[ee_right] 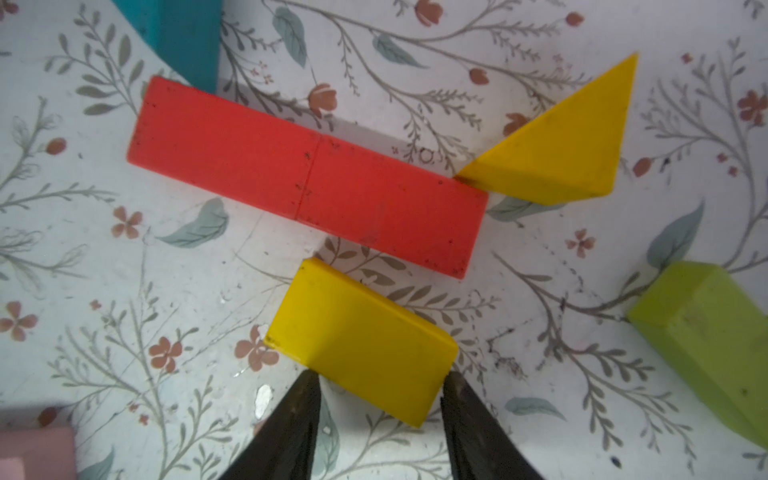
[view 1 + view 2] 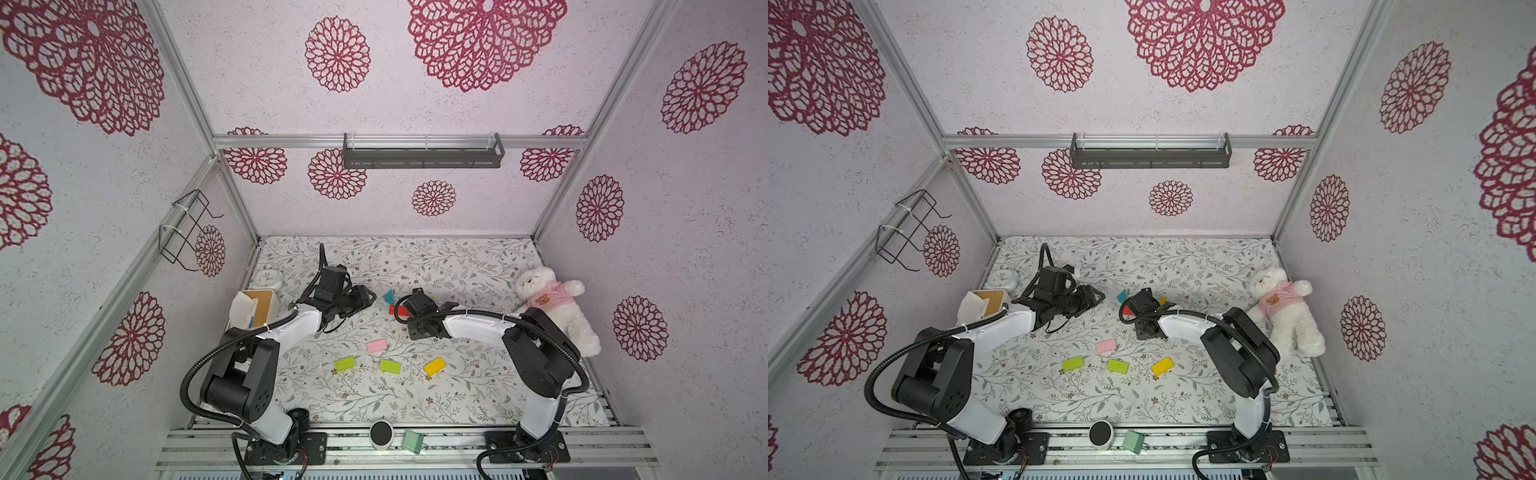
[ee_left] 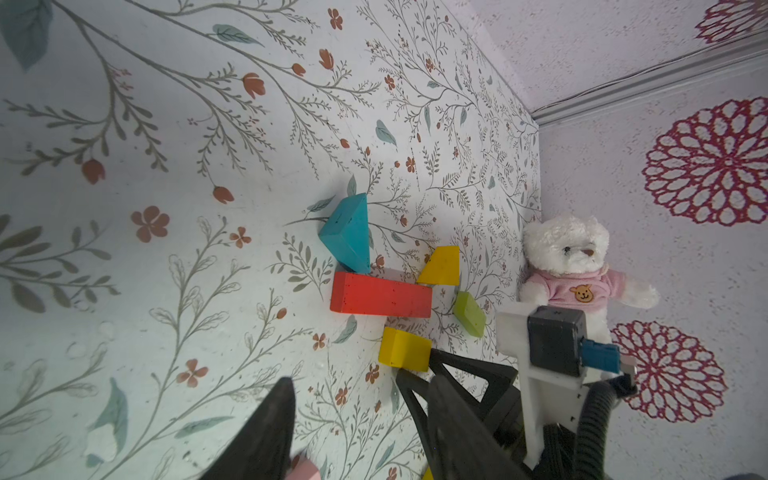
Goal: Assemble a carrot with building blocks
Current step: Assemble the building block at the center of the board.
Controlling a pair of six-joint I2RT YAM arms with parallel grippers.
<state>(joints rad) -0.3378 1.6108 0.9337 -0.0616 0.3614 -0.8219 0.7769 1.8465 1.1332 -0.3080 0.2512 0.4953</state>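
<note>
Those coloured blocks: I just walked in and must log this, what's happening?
The right end effector grips a yellow rectangular block beside two red rectangular blocks laid end to end, with a teal triangular block and a yellow triangular block at that row's ends. The left end effector hangs open and empty nearby. A pink block, two lime-green blocks and another yellow block lie loose.

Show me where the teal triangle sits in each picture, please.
Top view: teal triangle just below the picture's centre.
Top view: below centre again, slightly to the left.
Left wrist: near the picture's middle, in full view.
Right wrist: only a corner shows, cut off by the picture's edge.
Shared landmark: the red bar, whose end meets the triangle.
</note>
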